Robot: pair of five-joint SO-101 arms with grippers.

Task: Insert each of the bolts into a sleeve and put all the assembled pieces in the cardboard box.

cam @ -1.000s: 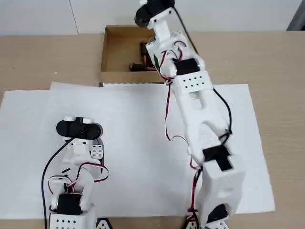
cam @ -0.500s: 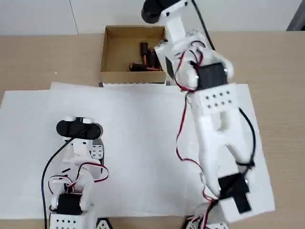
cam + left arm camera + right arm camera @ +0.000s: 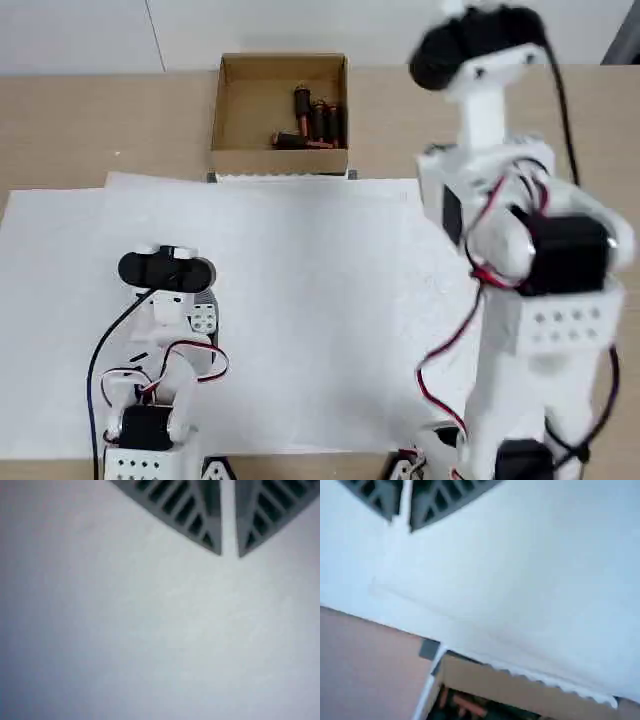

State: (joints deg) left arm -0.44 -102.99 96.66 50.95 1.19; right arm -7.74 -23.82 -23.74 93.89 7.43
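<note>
Left pincer (image 3: 229,554) sits with its ribbed fingers drawn almost together and nothing between them, low over the white paper sheet (image 3: 125,640). On my right wrist feed, the right pincer (image 3: 401,524) is likewise closed on nothing. It hangs above the sheet, with the near wall of the cardboard box (image 3: 520,690) and a glimpse of dark and orange pieces (image 3: 465,707) beyond it. From the high view, the left arm (image 3: 160,330) is folded at the near left of the sheet. The right arm (image 3: 520,250) stands tall at the right side, well apart from the box. The box rests on the wooden table (image 3: 80,120) just past the far edge of the sheet. A small cluster of assembled pieces (image 3: 312,125) lies inside it toward its right wall, some upright in the picture and one lying across. I cannot count them surely, nor tell whether every bolt is fully seated in its sleeve. I see no loose bolt or sleeve on the sheet, though the right arm hides part of it. My judgement is that the inserting and boxing are done or very nearly so, with nothing left in view to pick up.
</note>
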